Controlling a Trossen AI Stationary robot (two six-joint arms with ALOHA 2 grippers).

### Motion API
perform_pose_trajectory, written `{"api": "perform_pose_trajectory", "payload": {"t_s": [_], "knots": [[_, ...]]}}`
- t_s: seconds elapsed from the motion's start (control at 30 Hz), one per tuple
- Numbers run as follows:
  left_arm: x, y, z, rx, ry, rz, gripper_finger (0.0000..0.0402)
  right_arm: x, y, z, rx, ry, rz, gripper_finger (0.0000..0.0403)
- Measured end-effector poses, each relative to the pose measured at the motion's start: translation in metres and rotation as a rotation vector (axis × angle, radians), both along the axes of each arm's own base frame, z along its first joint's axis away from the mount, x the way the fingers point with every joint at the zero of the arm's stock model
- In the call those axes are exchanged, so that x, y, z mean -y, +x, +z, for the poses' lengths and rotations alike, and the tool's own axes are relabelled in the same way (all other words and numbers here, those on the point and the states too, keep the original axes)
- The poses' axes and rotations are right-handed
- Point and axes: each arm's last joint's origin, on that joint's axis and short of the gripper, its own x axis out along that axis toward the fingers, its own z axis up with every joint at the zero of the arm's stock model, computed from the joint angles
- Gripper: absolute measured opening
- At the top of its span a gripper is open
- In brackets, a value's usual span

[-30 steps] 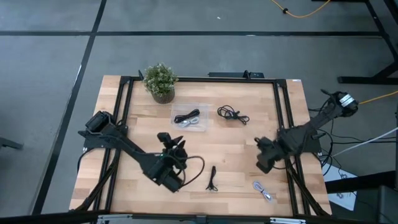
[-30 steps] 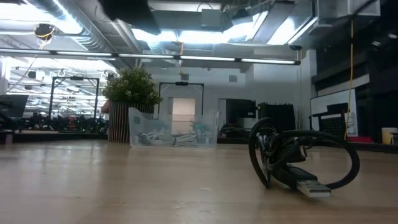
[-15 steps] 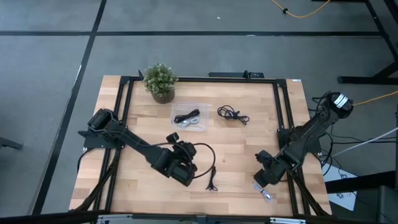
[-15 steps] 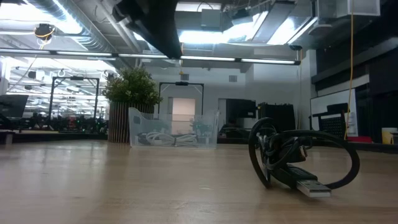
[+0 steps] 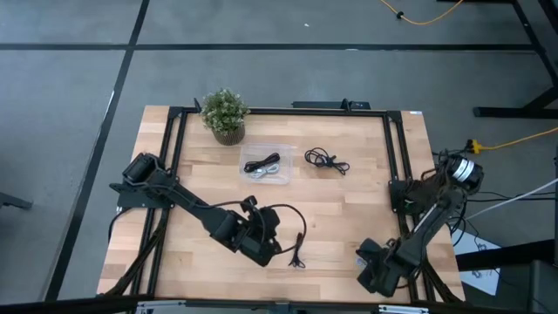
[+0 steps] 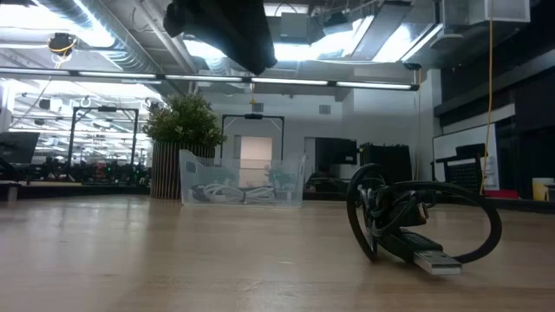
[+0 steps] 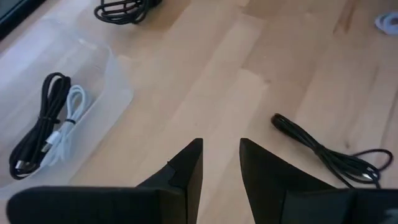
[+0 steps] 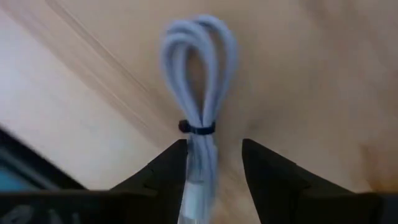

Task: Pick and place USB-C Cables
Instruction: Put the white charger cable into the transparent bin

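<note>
At the table's five o'clock corner the right gripper [image 8: 213, 163] straddles, fingers apart, a pale grey cable [image 8: 200, 99] folded into long loops and cinched by a dark tie, while the left gripper [image 7: 221, 163] hovers parted near the thin black cable [image 7: 326, 152] at six o'clock.

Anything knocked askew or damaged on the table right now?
Nothing stands out. The clear tray sits flat with a black and a white cable inside; two black cables lie loose on the wood. The right gripper straddles the light grey cable, jaws open.
</note>
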Motion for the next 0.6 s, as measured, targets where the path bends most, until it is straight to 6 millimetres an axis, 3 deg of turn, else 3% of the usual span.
{"api": "perform_pose_trajectory", "payload": {"t_s": [0.17, 0.43, 0.6], "knots": [[0.005, -0.002, 0.000, 0.003, 0.000, -0.015, 0.0098, -0.005, 0.001, -0.012, -0.086, -0.008, -0.016, 0.0160], [0.005, -0.002, 0.000, -0.017, 0.037, -0.046, 0.0098, -0.004, -0.001, -0.019, -0.036, -0.108, -0.170, 0.0158], [0.004, -0.002, 0.000, -0.027, 0.058, -0.064, 0.0098, -0.001, 0.000, -0.019, -0.018, -0.142, -0.172, 0.0111]]}}
